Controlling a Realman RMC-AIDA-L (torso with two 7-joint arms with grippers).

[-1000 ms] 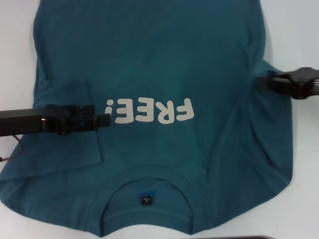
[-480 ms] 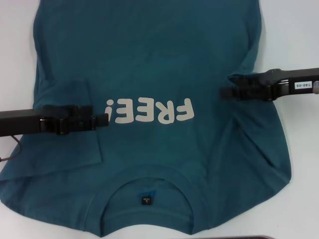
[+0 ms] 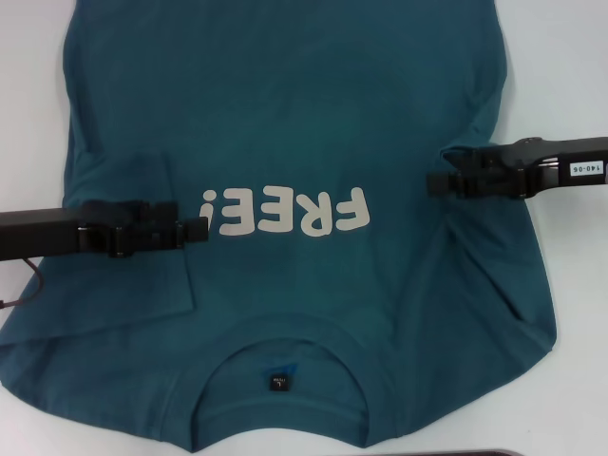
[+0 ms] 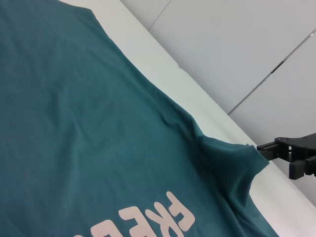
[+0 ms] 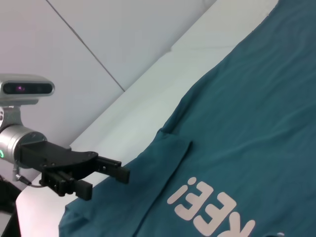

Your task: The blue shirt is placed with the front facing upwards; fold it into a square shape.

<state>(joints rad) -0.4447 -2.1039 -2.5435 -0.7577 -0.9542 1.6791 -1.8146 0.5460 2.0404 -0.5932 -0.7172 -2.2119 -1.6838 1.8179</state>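
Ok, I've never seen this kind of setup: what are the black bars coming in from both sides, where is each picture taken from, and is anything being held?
They are a two-armed robot's grippers. The main picture looks down from its head; the other two come from cameras on its wrists, each showing the opposite arm farther off. The blue shirt lies front up on a white table, collar nearest the robot, so its "FREE!" lettering reads upside down. The left sleeve is already folded in. The left gripper sits over that folded part beside the lettering. The right gripper is over the shirt's right side, where the cloth looks bunched. Whether either one pinches cloth cannot be told.
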